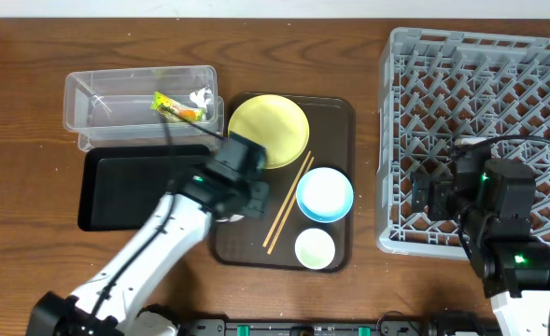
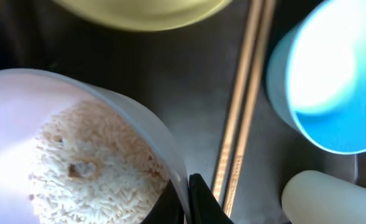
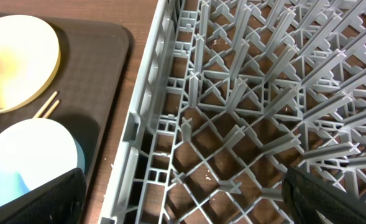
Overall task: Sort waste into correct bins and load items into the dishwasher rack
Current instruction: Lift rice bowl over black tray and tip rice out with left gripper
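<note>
Across the wooden table (image 1: 32,65), my left gripper (image 2: 186,200) pinches the rim of the round white bowl (image 2: 15,106) of rice (image 2: 89,168) at the dark brown tray (image 1: 335,117), my right gripper (image 3: 186,194) spread over the grey lattice rack (image 3: 232,93).

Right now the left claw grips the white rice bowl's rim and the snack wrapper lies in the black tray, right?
Not quite: the overhead view shows the snack wrapper in the clear tub, not the black tray. The left claw does grip the rim of the white rice bowl.
</note>
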